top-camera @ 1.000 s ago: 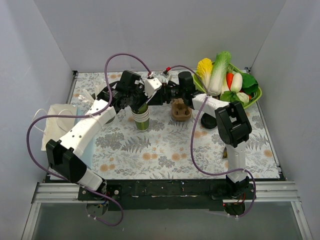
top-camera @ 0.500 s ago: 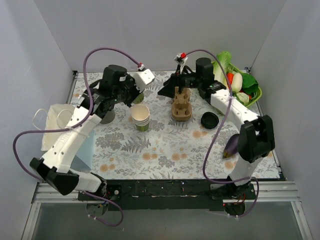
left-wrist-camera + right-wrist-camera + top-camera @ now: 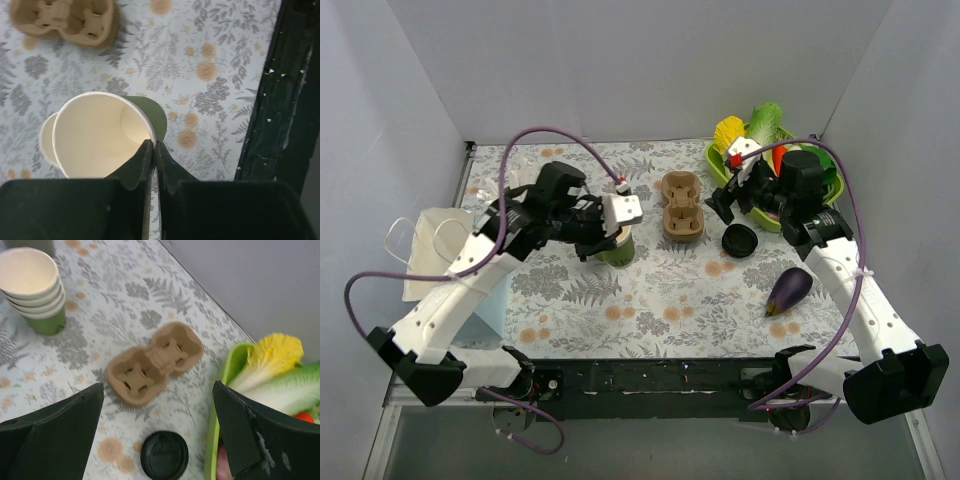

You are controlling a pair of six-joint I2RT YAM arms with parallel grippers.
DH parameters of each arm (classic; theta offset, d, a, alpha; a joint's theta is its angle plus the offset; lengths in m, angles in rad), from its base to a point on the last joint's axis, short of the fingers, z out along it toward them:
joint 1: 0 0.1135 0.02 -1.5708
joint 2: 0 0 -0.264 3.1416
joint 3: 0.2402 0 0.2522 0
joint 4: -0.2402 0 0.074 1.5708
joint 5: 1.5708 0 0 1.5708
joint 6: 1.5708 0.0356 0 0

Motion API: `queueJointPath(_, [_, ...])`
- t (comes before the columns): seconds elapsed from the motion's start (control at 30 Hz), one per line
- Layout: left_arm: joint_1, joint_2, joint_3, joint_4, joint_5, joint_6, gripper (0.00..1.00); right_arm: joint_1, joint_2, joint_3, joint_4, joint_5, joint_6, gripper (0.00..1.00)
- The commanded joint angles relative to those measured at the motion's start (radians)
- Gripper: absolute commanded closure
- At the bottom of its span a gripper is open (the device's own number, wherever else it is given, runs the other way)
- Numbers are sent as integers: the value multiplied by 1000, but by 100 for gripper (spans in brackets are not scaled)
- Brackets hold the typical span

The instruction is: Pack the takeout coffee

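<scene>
Left gripper [image 3: 154,146] pinches the wall of a single cup [image 3: 100,135], held up clear of one stack of four cups [image 3: 37,300], left of centre. Right gripper [image 3: 155,390], spread wide, hangs between one two-well carrier [image 3: 682,207] and one green basket [image 3: 222,375], one loose black lid [image 3: 740,241] just nearer. No view shows the lidded takeout coffee

No text, label, brand name or number can be read in any view. The stack of paper cups [image 3: 32,287] and the cardboard cup carrier [image 3: 155,362] look unprinted; raised marks on the loose black lid [image 3: 164,455] are too small to read
</scene>
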Motion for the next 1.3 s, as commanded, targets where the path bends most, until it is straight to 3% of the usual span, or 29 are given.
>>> queueJointPath(0.0, [-124, 94, 21, -1, 74, -38, 100, -68, -116, -60, -54, 109, -120, 2])
queueJointPath(0.17, [-209, 185, -66, 49, -59, 6, 100, -98, -202, -68, -75, 238, -26, 2])
queueJointPath(0.3, [-266, 200, -157, 120, -103, -27, 100, -135, -213, -71, -112, 198, 67, 2])
queueJointPath(0.5, [-329, 210, -249, 275, -204, -58, 100, -153, -88, -38, -115, 125, 107, 2])
queueJointPath(0.6, [-339, 179, -328, 379, -242, -86, 100, -246, 8, 14, -144, -3, 153, 2])
queueJointPath(0.67, [-344, 154, -382, 434, -291, -112, 100, -266, 36, 56, -198, 66, 143, 2])
queueJointPath(0.77, [-344, 113, -433, 448, -285, -144, 100, -270, 30, 87, -209, 84, 103, 2])
queueJointPath(0.87, [-352, 85, -469, 488, -261, -188, 100, -277, -34, 35, -102, 68, 149, 2])
queueJointPath(1.0, [-356, 99, -526, 530, -227, -192, 100, -277, -129, -40, -78, -14, 147, 2])
queueJointPath(1.13, [-356, 114, -557, 527, -183, -175, 100, -277, -186, -109, -167, -127, 25, 2])
queueJointPath(1.27, [-353, 147, -540, 519, -193, -162, 97, -277, -154, -167, -222, -78, -93, 4])
